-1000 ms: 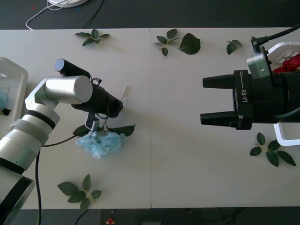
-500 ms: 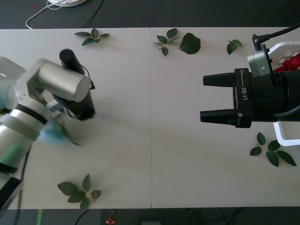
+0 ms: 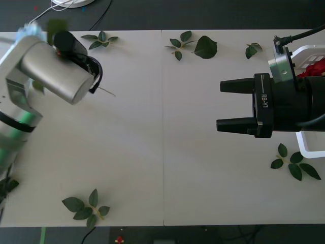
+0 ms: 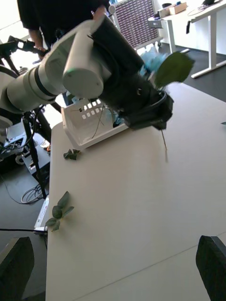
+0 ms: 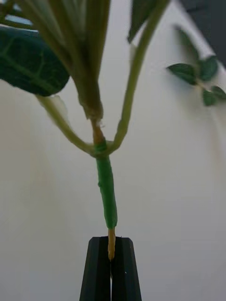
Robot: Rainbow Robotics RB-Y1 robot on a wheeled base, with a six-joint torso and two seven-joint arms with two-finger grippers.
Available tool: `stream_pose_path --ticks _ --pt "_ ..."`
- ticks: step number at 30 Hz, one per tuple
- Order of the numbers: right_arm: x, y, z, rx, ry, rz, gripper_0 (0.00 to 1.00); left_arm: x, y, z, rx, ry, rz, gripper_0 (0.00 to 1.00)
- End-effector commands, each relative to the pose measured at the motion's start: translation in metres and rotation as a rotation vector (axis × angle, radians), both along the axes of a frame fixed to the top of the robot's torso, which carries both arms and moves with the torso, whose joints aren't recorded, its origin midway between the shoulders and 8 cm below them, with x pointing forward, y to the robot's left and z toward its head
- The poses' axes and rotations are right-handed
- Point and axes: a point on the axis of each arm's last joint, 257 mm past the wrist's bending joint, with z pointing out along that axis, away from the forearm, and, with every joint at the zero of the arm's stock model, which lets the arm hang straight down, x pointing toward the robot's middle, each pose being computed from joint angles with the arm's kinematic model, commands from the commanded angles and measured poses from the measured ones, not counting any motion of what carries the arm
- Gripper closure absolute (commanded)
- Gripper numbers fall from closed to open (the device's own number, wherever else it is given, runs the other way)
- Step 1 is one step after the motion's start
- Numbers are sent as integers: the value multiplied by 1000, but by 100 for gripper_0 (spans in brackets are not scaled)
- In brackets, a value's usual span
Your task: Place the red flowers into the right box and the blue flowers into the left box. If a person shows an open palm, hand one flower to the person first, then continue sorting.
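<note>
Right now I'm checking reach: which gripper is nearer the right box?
Right. The right gripper hovers just beside the right box; the left gripper, pinching a blue flower's stem, is across the table.

Leaf sprigs [image 3: 86,206] along table [image 3: 162,168] edges; basket [image 3: 311,53] far right.

**A pale table with scattered leaves**

We see a cream table [image 3: 162,152] with a seam down its middle. Loose leaf sprigs [image 3: 86,207] lie near its edges, and a white box [image 3: 311,147] rests at its right side.

Office/lab: white desks [image 4: 188,19], floor cables [image 4: 21,193], rack behind.
</note>
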Motion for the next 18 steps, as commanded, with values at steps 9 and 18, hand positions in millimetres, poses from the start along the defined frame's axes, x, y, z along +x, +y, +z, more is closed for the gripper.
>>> stream_pose_path --ticks 9,18 --pt "-5 4 12 -9 -57 23 0 -21 133 89 374 -38 -236 100" --pt "-5 4 12 -9 -57 23 0 -90 240 92 513 68 -382 100"
